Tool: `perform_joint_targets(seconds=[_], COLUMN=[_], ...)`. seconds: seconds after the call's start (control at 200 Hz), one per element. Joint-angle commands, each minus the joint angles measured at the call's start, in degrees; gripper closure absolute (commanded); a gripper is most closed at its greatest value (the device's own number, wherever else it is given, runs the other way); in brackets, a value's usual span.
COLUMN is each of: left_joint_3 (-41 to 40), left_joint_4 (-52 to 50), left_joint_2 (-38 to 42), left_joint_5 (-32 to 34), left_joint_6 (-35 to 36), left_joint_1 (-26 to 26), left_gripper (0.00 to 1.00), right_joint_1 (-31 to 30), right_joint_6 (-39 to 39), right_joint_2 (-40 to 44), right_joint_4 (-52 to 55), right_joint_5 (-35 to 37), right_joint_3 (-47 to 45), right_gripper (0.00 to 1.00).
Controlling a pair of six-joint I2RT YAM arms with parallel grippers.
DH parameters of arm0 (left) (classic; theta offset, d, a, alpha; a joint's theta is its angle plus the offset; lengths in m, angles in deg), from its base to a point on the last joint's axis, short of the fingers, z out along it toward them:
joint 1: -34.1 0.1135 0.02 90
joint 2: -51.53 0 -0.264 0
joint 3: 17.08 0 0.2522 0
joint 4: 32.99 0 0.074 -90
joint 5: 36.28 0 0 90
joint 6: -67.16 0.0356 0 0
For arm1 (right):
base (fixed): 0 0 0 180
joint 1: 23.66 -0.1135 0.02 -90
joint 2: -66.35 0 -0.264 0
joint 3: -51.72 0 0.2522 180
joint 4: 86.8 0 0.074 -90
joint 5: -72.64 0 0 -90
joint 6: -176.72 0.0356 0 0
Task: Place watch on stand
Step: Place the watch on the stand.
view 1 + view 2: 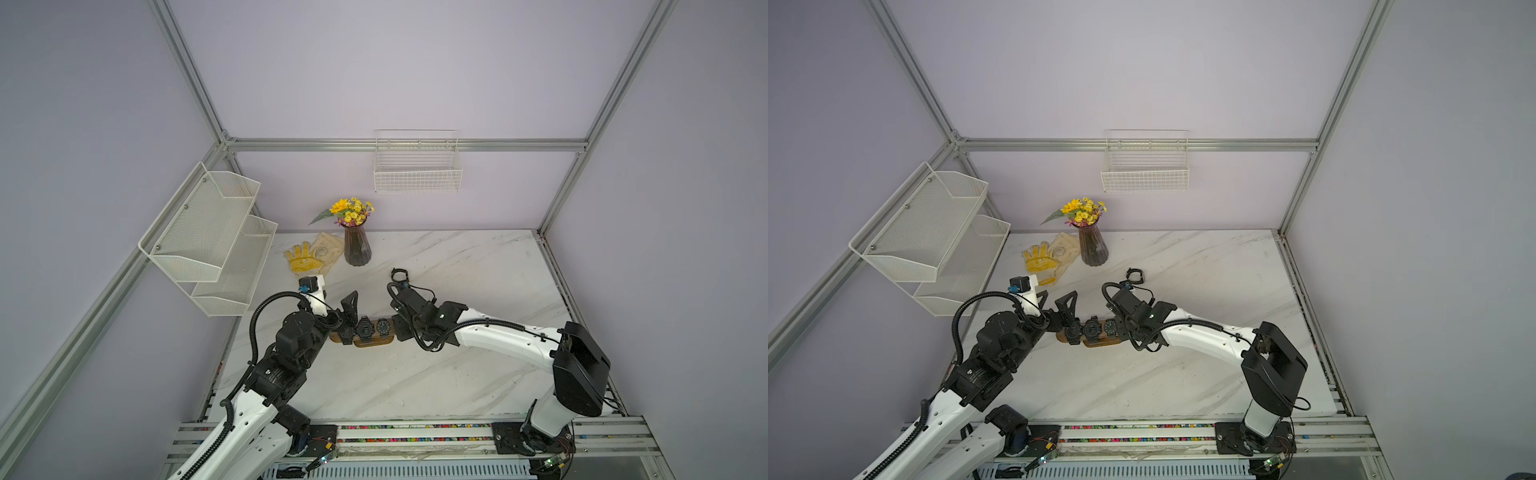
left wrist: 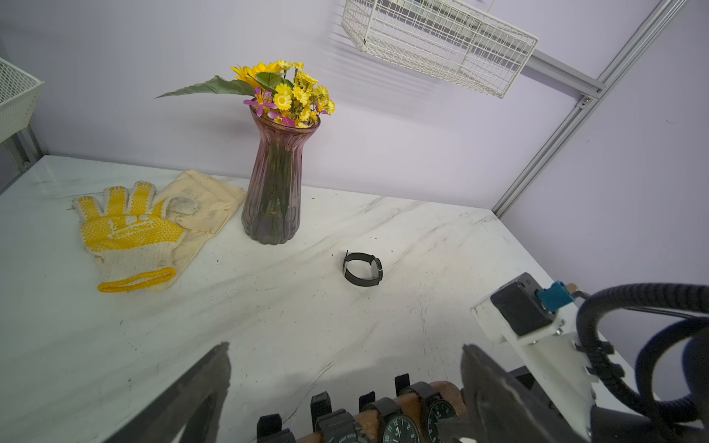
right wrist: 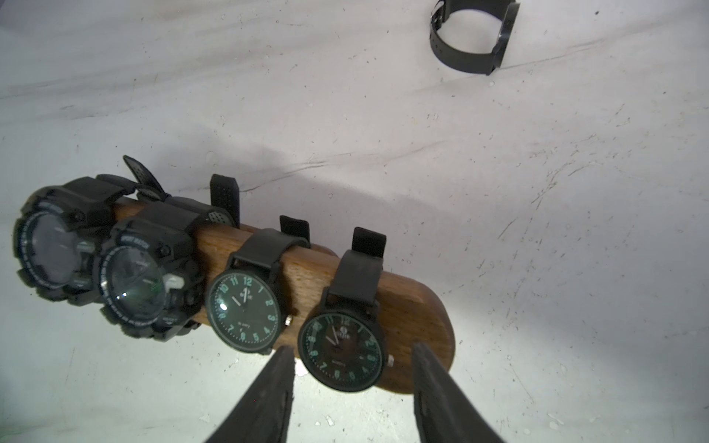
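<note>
The wooden stand lies near the table's middle, its bar carrying several black watches. A loose black watch with its strap looped rests on the table behind the stand; it also shows in the wrist views as the watch and the watch. My right gripper is open at the stand's right end. Its fingertips flank the end watch's face without touching it. My left gripper stands wide open and holds nothing over the stand's left end.
A purple vase of yellow flowers stands at the back, with a yellow glove and a cream cloth to its left. White mesh shelves hang on the left wall, and a wire basket hangs on the back wall.
</note>
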Motion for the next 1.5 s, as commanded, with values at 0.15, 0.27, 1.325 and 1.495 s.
perform_joint_targets(seconds=[0.15,0.27,1.325,1.495], left_joint_3=[-0.9,-1.0,-0.9,-0.8], left_joint_4=[1.2,1.3,1.4,1.4], left_joint_2=[0.4,0.5,0.3,0.4], left_joint_5=[0.4,0.4,0.0,0.1], left_joint_6=[-0.3,-0.4,-0.2,-0.1], left_joint_1=[0.4,0.4,0.4,0.4], left_gripper=[0.07,0.07,0.06,0.06], right_joint_1=[0.2,0.1,1.2,1.5], right_joint_6=[0.2,0.3,0.1,-1.0], right_joint_2=[-2.1,-2.9,-2.8,-3.8], right_joint_4=[-1.9,-1.8,-1.2,-1.4], right_joint_5=[-2.5,-2.7,1.8,-0.1], right_joint_3=[-0.9,-0.5,2.0,3.3], right_gripper=[0.53,0.55,0.45,0.43])
